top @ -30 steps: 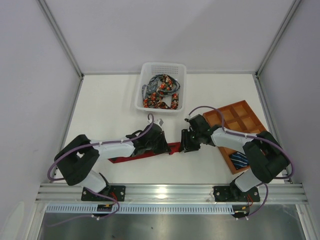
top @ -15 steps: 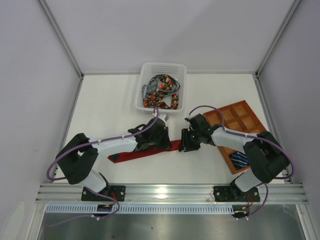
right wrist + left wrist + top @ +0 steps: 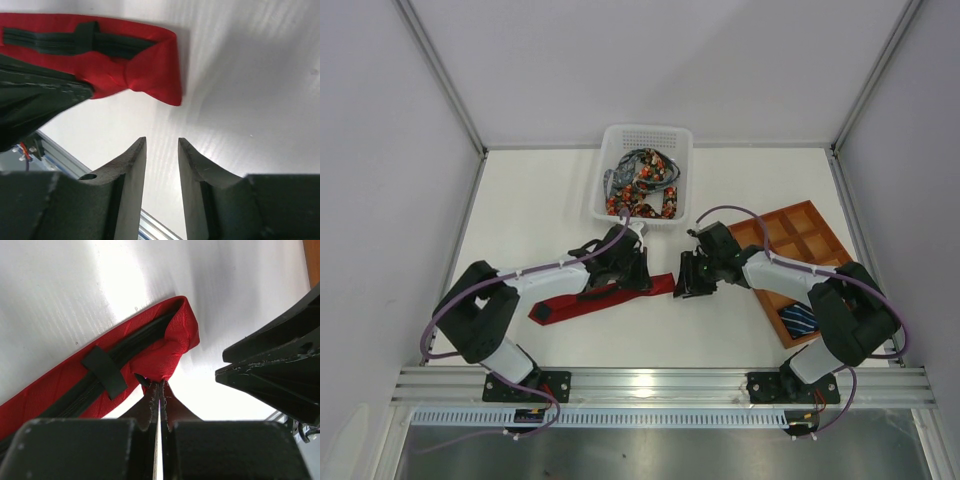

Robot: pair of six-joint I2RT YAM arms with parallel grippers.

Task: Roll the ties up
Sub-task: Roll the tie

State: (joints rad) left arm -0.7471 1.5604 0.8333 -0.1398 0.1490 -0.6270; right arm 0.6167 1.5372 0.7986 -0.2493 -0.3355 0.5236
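Nearest, a striped tie (image 3: 800, 320) sits in the tray (image 3: 790, 232). The red tie (image 3: 560, 304) lies flat on the table (image 3: 520, 210), its long axis running left to right with the folded end to the right. The left gripper (image 3: 160, 386) is clenched on that fold. The right gripper (image 3: 162, 145), jaws parted and empty, hovers just past the end. Farther back, dotted ties (image 3: 642, 185) fill the basket (image 3: 645, 135).
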